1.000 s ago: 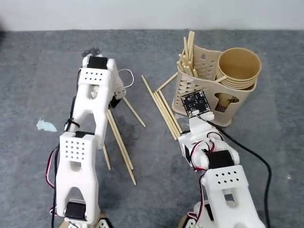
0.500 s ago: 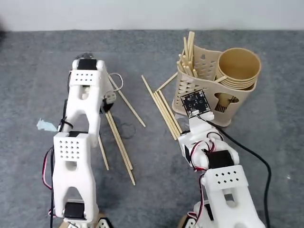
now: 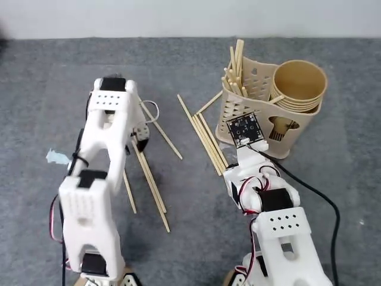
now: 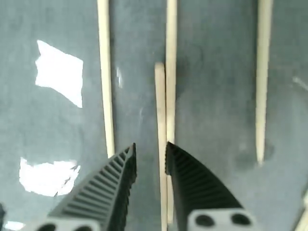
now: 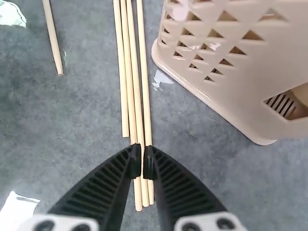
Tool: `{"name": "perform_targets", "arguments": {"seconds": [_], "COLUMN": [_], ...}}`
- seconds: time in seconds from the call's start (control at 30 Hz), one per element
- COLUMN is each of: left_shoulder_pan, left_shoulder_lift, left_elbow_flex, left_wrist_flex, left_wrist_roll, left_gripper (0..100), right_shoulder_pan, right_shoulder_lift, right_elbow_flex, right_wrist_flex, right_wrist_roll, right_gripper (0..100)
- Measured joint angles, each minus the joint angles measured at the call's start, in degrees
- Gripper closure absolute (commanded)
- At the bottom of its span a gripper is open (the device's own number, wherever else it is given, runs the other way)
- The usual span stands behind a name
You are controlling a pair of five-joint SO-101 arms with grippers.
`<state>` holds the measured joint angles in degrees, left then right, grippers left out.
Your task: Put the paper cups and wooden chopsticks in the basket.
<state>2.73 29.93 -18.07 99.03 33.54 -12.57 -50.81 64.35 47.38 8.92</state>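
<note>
— Chopsticks [image 3: 208, 143] lie loose on the table [image 3: 196, 238], cups [image 3: 300, 80] already in the basket [image 3: 238, 110]. Why is the left pincer [image 4: 149, 154] low?
— Slightly spread, it straddles one chopstick [image 4: 160, 106], likely to pinch it. Right pincer [image 5: 142, 161], pressed together, hovers over three, basket just beside.

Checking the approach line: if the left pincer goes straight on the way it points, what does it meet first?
Probably the pair of wooden chopsticks lying side by side, in line with the gap of the open left pincer. Its height above them is unclear.
</note>
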Motion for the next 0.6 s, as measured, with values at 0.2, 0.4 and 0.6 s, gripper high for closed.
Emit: {"name": "perform_targets", "arguments": {"seconds": [0.2, 0.4, 0.6], "left_shoulder_pan": [1.67, 1.49, 0.79], "left_shoulder_lift": [-13.27, -14.59, -9.85], "left_elbow_flex": [22.07, 34.37, 34.11], "left_wrist_flex": [-13.36, -29.89, -37.71], "left_wrist_roll": [0.0, 1.93, 1.93], "left_gripper": [82, 82, 82], "right_shoulder_pan": [0.0, 0.0, 0.0], "right_shoulder_lift": [0.0, 0.0, 0.0], "right_elbow_flex": [0.0, 0.0, 0.0], "right_wrist_flex": [0.0, 0.0, 0.0], "right_wrist_roll": [0.0, 0.0, 0.0], "right_gripper": [97.3, 97.3, 97.3]}}
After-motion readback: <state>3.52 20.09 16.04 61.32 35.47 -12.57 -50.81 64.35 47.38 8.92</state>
